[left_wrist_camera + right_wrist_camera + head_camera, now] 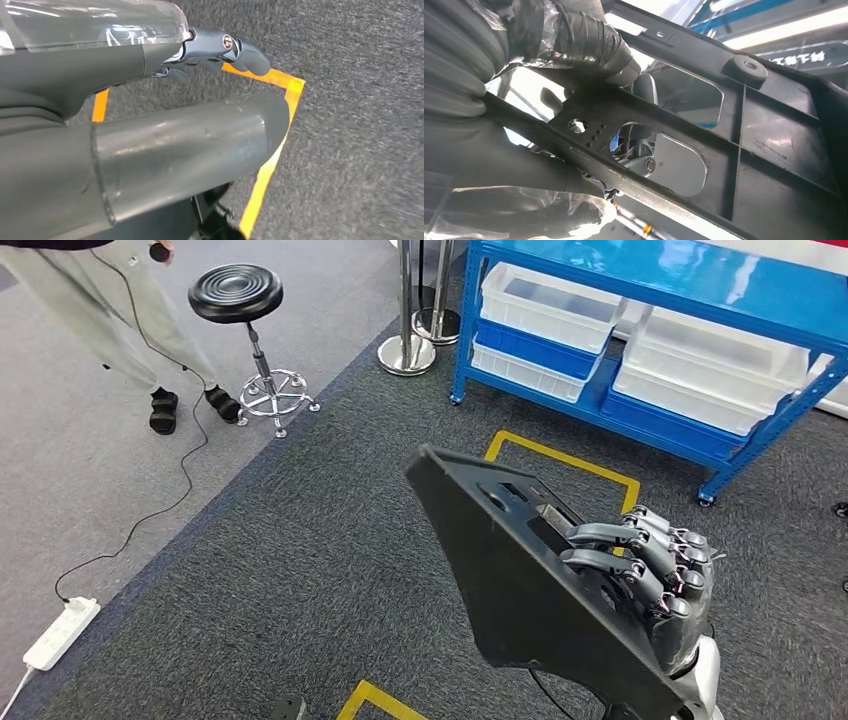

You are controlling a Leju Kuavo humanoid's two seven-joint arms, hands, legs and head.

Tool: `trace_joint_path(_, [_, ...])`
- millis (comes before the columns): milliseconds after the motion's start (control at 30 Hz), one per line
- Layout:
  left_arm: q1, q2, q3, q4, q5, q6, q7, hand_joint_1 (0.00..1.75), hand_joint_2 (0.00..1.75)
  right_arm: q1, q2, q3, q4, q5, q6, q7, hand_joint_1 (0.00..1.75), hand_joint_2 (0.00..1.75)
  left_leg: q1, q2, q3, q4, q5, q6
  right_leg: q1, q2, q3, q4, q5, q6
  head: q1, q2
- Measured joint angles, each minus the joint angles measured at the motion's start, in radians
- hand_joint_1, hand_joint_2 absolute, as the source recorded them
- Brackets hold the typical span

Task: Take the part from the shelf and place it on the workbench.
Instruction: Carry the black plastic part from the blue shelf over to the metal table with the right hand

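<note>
Head view: the right hand (655,575) grips the black part (520,570) at lower right of the frame, above dark carpet, below the blue shelf (700,300).
Left wrist view: the left hand (150,125) holds nothing, fingers extended.
Right wrist view: fingers (574,40) clamp the part's rib.

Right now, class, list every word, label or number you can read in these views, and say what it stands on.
Dark characters on a pale strip beyond the black part: too blurred to read.
White bins, blue shelf, power strip: no readable labels.
</note>
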Motion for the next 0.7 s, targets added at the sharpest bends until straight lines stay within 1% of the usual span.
trace_joint_path(33, [0.000,-0.005,0.000,0.000,0.000,-0.002,-0.005,0.00,0.00,0.001,0.000,0.000,0.002,-0.005,0.000,-0.005,1.75,1.75,-0.001,-0.011,-0.002,0.001,0.001,0.001,0.000,0.006,-0.029,0.056,-0.020,0.000,0.000,0.000])
trace_joint_path(67, [0.001,-0.008,0.000,0.000,0.000,-0.005,-0.009,0.00,0.00,0.002,0.000,0.001,0.004,-0.010,0.000,-0.010,1.75,1.75,-0.002,-0.023,-0.003,0.003,0.001,0.002,0.000,0.007,-0.046,0.085,-0.022,0.000,0.000,0.000])
trace_joint_path(100, [0.001,-0.009,0.000,0.000,0.000,-0.007,-0.011,0.00,0.00,0.003,0.000,0.001,0.005,-0.015,0.000,-0.017,1.75,1.75,-0.002,-0.036,-0.004,0.005,0.001,0.002,0.000,0.009,-0.044,0.076,-0.002,-0.001,0.000,0.000])
trace_joint_path(133, [0.001,-0.010,0.000,0.000,-0.001,-0.009,-0.011,0.00,0.00,0.005,0.000,0.001,0.006,-0.018,0.000,-0.024,1.75,1.75,-0.002,-0.050,-0.004,0.008,0.000,0.000,-0.001,0.014,-0.025,0.031,0.034,-0.003,0.000,0.000])
trace_joint_path(167, [0.001,-0.012,0.000,0.000,-0.003,-0.010,-0.008,0.00,0.00,0.007,0.000,0.001,0.006,-0.021,0.000,-0.032,1.75,1.75,-0.002,-0.064,-0.005,0.013,-0.002,-0.002,-0.002,0.029,0.003,-0.035,0.073,-0.005,0.000,0.000])
trace_joint_path(200, [0.000,-0.014,0.000,0.000,-0.004,-0.011,-0.004,0.00,0.00,0.010,0.000,0.001,0.006,-0.022,0.000,-0.041,1.75,1.75,-0.003,-0.077,-0.008,0.020,-0.004,-0.005,-0.004,0.053,0.031,-0.097,0.098,-0.008,0.000,0.000])
trace_joint_path(233, [-0.001,-0.016,0.000,0.000,-0.006,-0.012,0.001,0.00,0.00,0.014,0.000,0.001,0.006,-0.023,0.000,-0.050,1.75,1.75,-0.003,-0.089,-0.013,0.025,-0.005,-0.010,-0.005,0.072,0.049,-0.140,0.112,-0.010,0.000,0.000])
trace_joint_path(267, [-0.001,-0.019,0.000,0.000,-0.007,-0.012,0.005,0.00,0.00,0.018,0.001,0.001,0.006,-0.023,0.000,-0.058,1.75,1.75,-0.002,-0.100,-0.018,0.028,-0.005,-0.016,-0.004,0.087,0.058,-0.161,0.114,-0.013,0.000,0.000])
trace_joint_path(300, [0.000,-0.020,0.000,0.000,-0.008,-0.012,0.007,0.00,0.00,0.021,0.001,0.001,0.006,-0.023,0.000,-0.063,1.75,1.75,-0.001,-0.111,-0.023,0.029,-0.003,-0.022,-0.003,0.088,0.059,-0.165,0.110,-0.016,0.000,0.000])
trace_joint_path(333, [0.002,-0.021,0.000,0.000,-0.008,-0.011,0.007,0.00,0.00,0.022,0.002,0.001,0.006,-0.025,0.000,-0.066,1.75,1.75,0.000,-0.121,-0.028,0.028,-0.001,-0.028,-0.003,0.078,0.059,-0.166,0.111,-0.020,0.000,0.000])
trace_joint_path(367, [0.005,-0.022,0.000,0.000,-0.007,-0.010,0.005,0.00,0.00,0.023,0.005,0.001,0.007,-0.026,0.000,-0.068,1.75,1.75,0.000,-0.117,-0.031,0.032,-0.003,-0.033,-0.005,0.066,0.061,-0.170,0.113,-0.026,0.000,0.000])
trace_joint_path(400, [0.006,-0.024,0.000,0.000,-0.007,-0.007,0.001,0.00,0.00,0.023,0.007,0.001,0.007,-0.028,0.000,-0.071,1.75,1.75,-0.002,-0.097,-0.040,0.049,-0.014,-0.037,-0.006,0.053,0.063,-0.174,0.115,-0.033,-0.002,0.000])
trace_joint_path(433, [0.006,-0.025,0.000,0.000,-0.007,-0.004,-0.004,0.00,0.00,0.025,0.010,0.001,0.007,-0.031,0.000,-0.075,1.75,1.75,-0.003,-0.069,-0.058,0.084,-0.035,-0.042,-0.008,0.038,0.066,-0.178,0.117,-0.039,-0.003,0.000])
trace_joint_path(467, [0.005,-0.025,0.000,0.000,-0.007,0.000,-0.009,0.00,0.00,0.028,0.011,0.001,0.007,-0.035,0.000,-0.079,1.75,1.75,-0.002,-0.035,-0.084,0.139,-0.064,-0.046,-0.005,0.023,0.068,-0.180,0.117,-0.044,-0.004,0.000])
trace_joint_path(500, [0.003,-0.026,0.000,0.000,-0.007,0.003,-0.014,0.00,0.00,0.031,0.012,0.001,0.007,-0.039,0.000,-0.084,1.75,1.75,-0.001,-0.011,-0.116,0.204,-0.094,-0.049,-0.003,0.009,0.068,-0.180,0.115,-0.048,-0.006,0.000])
trace_joint_path(533, [0.003,-0.026,0.000,0.000,-0.006,0.006,-0.017,0.00,0.00,0.035,0.012,0.001,0.007,-0.043,0.000,-0.089,1.75,1.75,0.002,0.001,-0.146,0.264,-0.117,-0.052,-0.001,-0.006,0.068,-0.179,0.114,-0.049,-0.006,0.000])
trace_joint_path(567, [0.003,-0.027,0.000,0.000,-0.006,0.009,-0.019,0.00,0.00,0.038,0.013,0.001,0.007,-0.047,0.000,-0.093,1.75,1.75,0.004,0.007,-0.164,0.299,-0.123,-0.054,0.001,-0.021,0.068,-0.179,0.113,-0.050,-0.006,0.000])
trace_joint_path(600, [0.004,-0.027,0.000,0.000,-0.005,0.011,-0.020,0.00,0.00,0.040,0.013,0.001,0.007,-0.051,0.000,-0.097,1.75,1.75,0.005,0.011,-0.163,0.298,-0.112,-0.054,0.001,-0.034,0.069,-0.179,0.111,-0.050,-0.006,0.000])
trace_joint_path(633, [0.004,-0.027,0.000,0.000,-0.005,0.014,-0.020,0.00,0.00,0.041,0.014,0.001,0.007,-0.055,0.000,-0.099,1.75,1.75,0.005,0.016,-0.142,0.258,-0.084,-0.052,0.002,-0.047,0.071,-0.178,0.110,-0.049,-0.006,0.000])
trace_joint_path(667, [0.004,-0.028,0.000,0.000,-0.004,0.016,-0.021,0.00,0.00,0.042,0.014,0.000,0.007,-0.058,0.000,-0.100,1.75,1.75,0.004,0.030,-0.105,0.190,-0.049,-0.048,0.003,-0.058,0.074,-0.178,0.107,-0.047,-0.006,0.000])
trace_joint_path(700, [0.003,-0.028,0.000,0.000,-0.002,0.018,-0.022,0.00,0.00,0.043,0.014,0.000,0.007,-0.061,0.000,-0.101,1.75,1.75,-0.002,0.054,-0.067,0.119,-0.026,-0.041,0.005,-0.069,0.077,-0.178,0.105,-0.044,-0.006,0.000])
